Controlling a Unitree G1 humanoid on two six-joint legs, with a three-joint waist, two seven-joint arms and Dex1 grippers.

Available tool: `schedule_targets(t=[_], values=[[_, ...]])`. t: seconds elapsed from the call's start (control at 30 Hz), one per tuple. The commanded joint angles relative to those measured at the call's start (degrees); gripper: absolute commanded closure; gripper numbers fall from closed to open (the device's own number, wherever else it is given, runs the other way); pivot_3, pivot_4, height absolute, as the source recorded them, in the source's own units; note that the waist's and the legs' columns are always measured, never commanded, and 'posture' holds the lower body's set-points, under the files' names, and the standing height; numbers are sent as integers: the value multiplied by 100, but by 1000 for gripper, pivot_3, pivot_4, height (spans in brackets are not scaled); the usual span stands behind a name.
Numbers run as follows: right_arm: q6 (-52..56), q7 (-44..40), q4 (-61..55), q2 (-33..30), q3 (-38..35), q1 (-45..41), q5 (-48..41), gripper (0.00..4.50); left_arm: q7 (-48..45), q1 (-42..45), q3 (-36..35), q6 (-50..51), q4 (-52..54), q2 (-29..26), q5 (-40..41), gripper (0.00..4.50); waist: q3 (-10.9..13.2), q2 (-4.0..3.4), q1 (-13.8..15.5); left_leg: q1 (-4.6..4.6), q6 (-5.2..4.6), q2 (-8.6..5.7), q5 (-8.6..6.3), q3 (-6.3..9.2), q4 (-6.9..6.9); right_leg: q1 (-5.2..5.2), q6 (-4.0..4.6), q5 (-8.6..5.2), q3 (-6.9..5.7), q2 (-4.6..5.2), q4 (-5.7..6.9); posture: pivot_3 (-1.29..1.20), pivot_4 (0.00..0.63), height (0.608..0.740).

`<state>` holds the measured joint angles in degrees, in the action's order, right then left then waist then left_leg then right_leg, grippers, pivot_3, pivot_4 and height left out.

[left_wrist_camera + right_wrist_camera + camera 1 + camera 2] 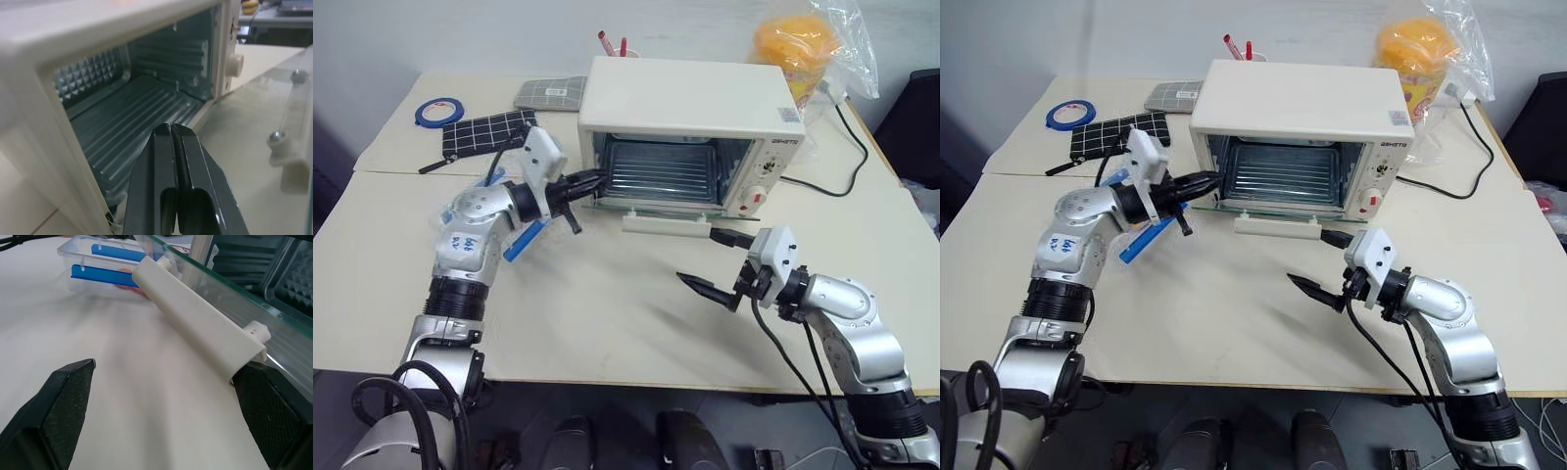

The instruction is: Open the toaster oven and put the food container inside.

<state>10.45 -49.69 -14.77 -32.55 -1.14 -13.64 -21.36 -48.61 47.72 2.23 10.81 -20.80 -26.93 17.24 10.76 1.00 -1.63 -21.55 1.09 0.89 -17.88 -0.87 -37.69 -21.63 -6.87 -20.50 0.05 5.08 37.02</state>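
Already the toaster oven (690, 127) stood open. The left gripper (589, 183) was closed and empty at its mouth; the right gripper (717, 264) gaped. The food container (105, 267) lay on the tabletop (607, 313) beside the oven; it probably needed a level grasp by its edges.

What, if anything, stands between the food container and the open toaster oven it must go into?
The left gripper, shut and empty, sits at the left edge of the toaster oven opening, with its arm between the food container and the oven. The door is partway down.
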Motion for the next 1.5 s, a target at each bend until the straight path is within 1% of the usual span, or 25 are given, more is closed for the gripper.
schedule_targets(t=[0.03,0.1,0.23,0.33,0.43,0.53,0.67,0.73,0.83,0.93,0.97,1.0,1.03,1.07,1.1,1.13,1.17,1.23,1.27,1.33,1.4,1.43,1.5], values=[[-179,56,-457,-28,-160,346,-36,0,-375,96,98,-74,101,-52,-81,4457,0,1,20,0,0,0,0,1,-1,0,0,0,0,1,0,0,150,740],[-344,65,-505,-94,-319,718,7,0,-559,32,150,-57,165,-56,-93,4457,0,1,32,-2,0,-3,0,3,-3,3,0,0,-2,3,-1,0,150,740],[-878,33,-619,-217,-906,1961,125,0,-888,-139,261,6,348,-114,-116,4457,0,1,128,-5,-5,-10,-3,2,-6,8,-6,3,-1,7,-6,0,150,740],[-1185,3,-621,-275,-1428,2733,113,0,-1015,-238,386,37,379,-168,-250,4457,0,1,163,-5,-8,-12,-4,-1,-13,10,-11,5,3,6,-7,0,150,740],[-1325,27,-611,-304,-1863,3198,39,0,-1017,-375,541,207,469,-230,-445,4457,0,1,157,-2,-16,-15,-8,-6,-25,17,-14,7,11,8,-18,0,150,740],[-1336,99,-647,-288,-2060,3315,-21,0,-931,-509,635,384,621,-235,-573,4457,0,1,112,13,-18,-9,-9,-18,-25,19,-14,7,28,1,-13,0,150,740],[-1201,226,-738,-292,-2069,3124,-42,0,-603,-811,850,484,884,-178,-932,4457,0,1,112,14,-17,-3,-9,-19,-24,16,-14,7,31,-3,-12,0,150,740],[-1153,242,-837,-268,-2001,3033,-119,0,-401,-949,806,708,1073,-111,-940,4457,0,1,134,13,-17,-4,-9,-19,-24,15,-14,7,31,1,-11,0,150,740],[-947,202,-980,-263,-1721,2657,-312,0,-337,-1175,569,1214,1477,-17,-580,4457,0,1,143,11,-17,-5,-9,-17,-26,15,-14,7,30,10,-11,0,150,740],[-699,111,-1013,-237,-1479,2229,-638,0,-254,-1457,9,1683,2106,-116,-40,3933,0,1,140,9,-17,-4,-9,-14,-26,14,-14,7,27,26,-11,0,150,740],[-588,81,-1050,-225,-1381,2044,-791,0,-257,-1603,-328,1827,2379,-207,247,3905,0,1,151,9,-17,-4,-9,-14,-25,14,-14,7,27,26,-11,0,150,740],[-435,19,-1097,-243,-1254,1874,-944,0,-395,-1802,-650,2016,2691,-386,580,3509,0,1,163,8,-17,-6,-9,-11,-25,14,-14,7,23,29,-12,0,150,740],[-396,-34,-1117,-240,-1102,1687,-958,0,-645,-2070,-969,2159,2979,-653,868,3376,1,1,88,7,-17,-10,-9,-10,-25,15,-14,7,20,26,-14,0,150,740],[-307,-45,-1128,-206,-986,1525,-1031,0,-911,-2408,-1241,2435,3268,-993,1145,3101,3,5,-26,5,-17,-6,-10,-15,-25,13,-16,8,27,35,-6,0,150,740],[-298,-82,-1121,-172,-804,1323,-995,0,-972,-2861,-1761,2516,3445,-1269,1294,2778,2,2,-53,6,-14,4,-11,-13,-20,11,-15,8,27,35,-6,0,150,740],[-259,-90,-1124,-129,-665,1167,-1004,0,-908,-3246,-2301,2424,3554,-1385,1397,2501,2,3,-85,9,-10,10,-12,-11,-14,12,-13,7,27,33,-6,0,150,740],[-220,-94,-1129,-108,-583,1072,-1024,0,-817,-3486,-2656,2343,3620,-1435,1471,2296,2,2,-123,18,-8,11,-11,-12,-7,10,-11,6,27,32,-9,0,150,740],[-170,-135,-1116,-45,-407,870,-1059,0,-712,-4136,-3568,2084,3557,-1450,1557,1661,2,2,-85,27,1,8,-5,6,14,13,-5,3,28,35,-21,0,150,740],[-154,-165,-1105,-27,-351,809,-1072,0,-707,-4373,-3833,1937,3521,-1457,1538,1365,2,2,-65,25,1,8,-5,13,13,13,-3,2,29,39,-20,0,150,740],[-201,-256,-1067,25,-203,727,-1046,0,-493,-4868,-4584,1733,3277,-1312,1586,753,1,4,7,24,-3,3,-6,18,10,17,-3,1,33,47,-22,0,150,740],[-267,-349,-1029,43,-89,692,-991,0,-338,-5243,-5041,1627,3006,-1231,1598,157,-1,9,38,21,-27,-3,-20,25,11,23,-2,1,32,59,-32,0,150,740],[-277,-378,-1012,48,-47,678,-972,0,-306,-5397,-5179,1522,2857,-1218,1555,23,-2,10,45,21,-31,-4,-23,33,12,28,-2,1,28,62,-41,0,150,740],[-304,-418,-976,50,-1,646,-934,0,-155,-5558,-5345,1434,2665,-1202,1552,23,-3,12,54,18,-32,-6,-24,35,14,28,-1,2,27,66,-48,0,150,740]])
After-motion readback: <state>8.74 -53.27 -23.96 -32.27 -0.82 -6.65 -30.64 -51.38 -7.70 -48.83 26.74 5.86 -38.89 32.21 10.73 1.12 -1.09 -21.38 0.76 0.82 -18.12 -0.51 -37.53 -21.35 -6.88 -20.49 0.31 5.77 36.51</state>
